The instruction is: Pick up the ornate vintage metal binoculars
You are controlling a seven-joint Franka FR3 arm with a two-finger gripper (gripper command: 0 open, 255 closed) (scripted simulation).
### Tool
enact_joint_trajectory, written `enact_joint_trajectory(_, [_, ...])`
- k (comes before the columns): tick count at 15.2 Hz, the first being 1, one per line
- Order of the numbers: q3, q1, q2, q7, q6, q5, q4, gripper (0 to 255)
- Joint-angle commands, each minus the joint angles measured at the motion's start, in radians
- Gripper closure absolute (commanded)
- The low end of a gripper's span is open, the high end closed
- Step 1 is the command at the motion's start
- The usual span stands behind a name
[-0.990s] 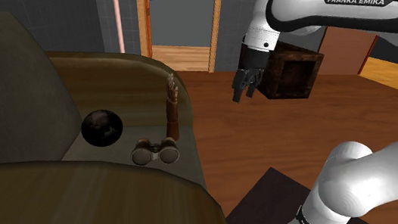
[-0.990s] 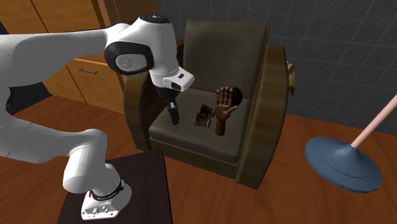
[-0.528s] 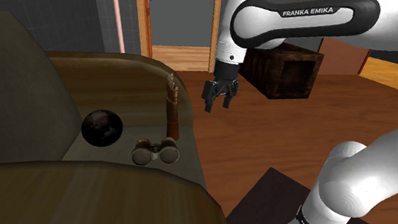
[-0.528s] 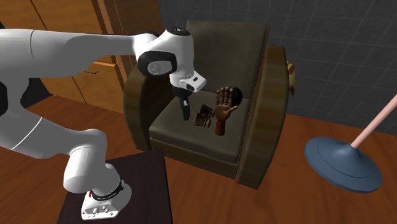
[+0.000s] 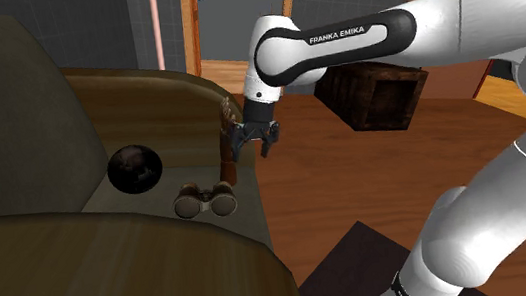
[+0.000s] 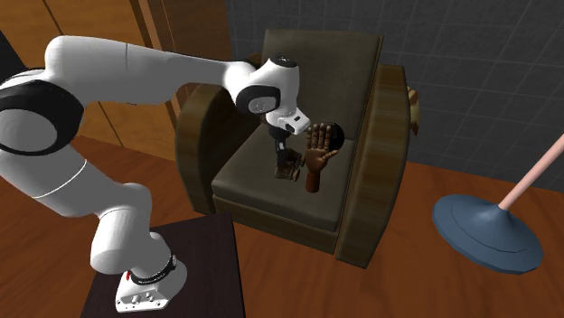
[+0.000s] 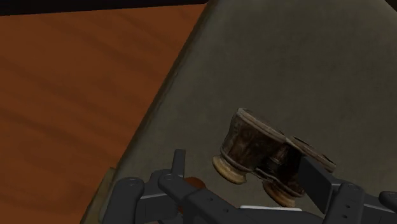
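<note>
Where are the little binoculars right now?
In the shoulder view the binoculars lie on the armchair seat, left of centre, right beside the upright wooden hand model, with the dark ball further left.

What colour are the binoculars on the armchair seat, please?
The binoculars are dark mottled brown with paler tan rims; the wrist view shows it best.

My pincer (image 6: 281, 150) hangs over the seat of the brown armchair (image 6: 360, 65), just at twelve o'clock of the small dark binoculars (image 6: 289, 169), with an upright wooden hand (image 6: 316, 156) beside them at three o'clock and a dark ball (image 6: 333, 133) at its one o'clock
</note>
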Motion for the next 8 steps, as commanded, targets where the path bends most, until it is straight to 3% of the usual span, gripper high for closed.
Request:
enact_joint_trajectory(1, [0.021, 0.005, 0.070, 0.051, 0.031, 0.002, 0.039, 0])
enact_joint_trajectory(8, [0.065, 0.027, 0.340, 0.214, 0.108, -0.027, 0.225, 0])
